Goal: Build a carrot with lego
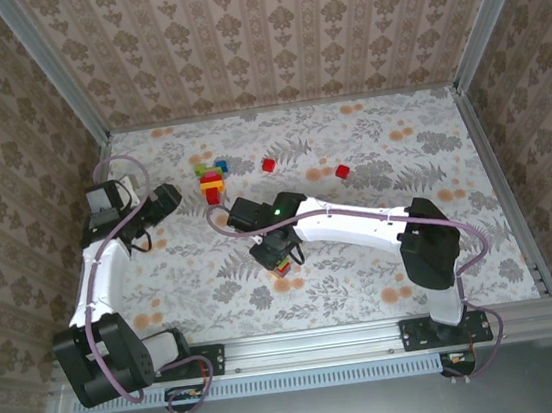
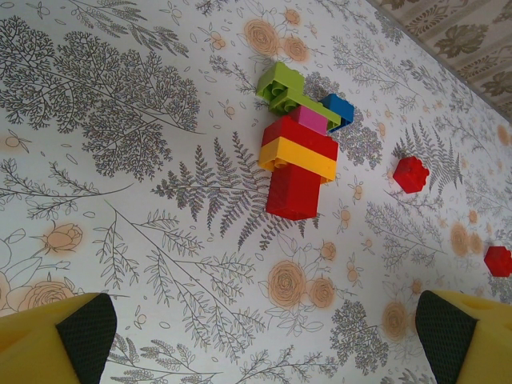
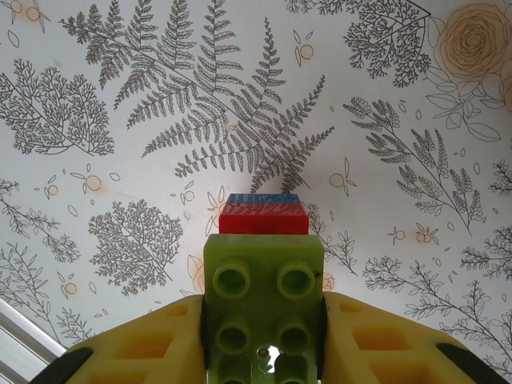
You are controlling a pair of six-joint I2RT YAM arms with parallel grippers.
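Near the middle of the floral-patterned table (image 1: 429, 137), my right pincer (image 3: 264, 340) is clenched on a lime-green studded plastic brick (image 3: 264, 280), yellow pads flat against its two side walls. A red brick (image 3: 264, 218) and a blue brick (image 3: 262, 197) are stuck to its end nearest the cloth. I cannot tell whether they touch the cloth.

My left pincer (image 2: 260, 344) hangs released, jaws spread wide, near the multicoloured brick stack (image 2: 298, 164) of red, yellow, magenta, green and blue, towards the far left corner. Two loose red bricks (image 1: 269, 165) (image 1: 342, 171) lie well apart, to its right.

I judge the step is letting go of my piece here, away from that stack. I should hold steady, then open my right pincer.

I see no container; everything lies loose on the table.
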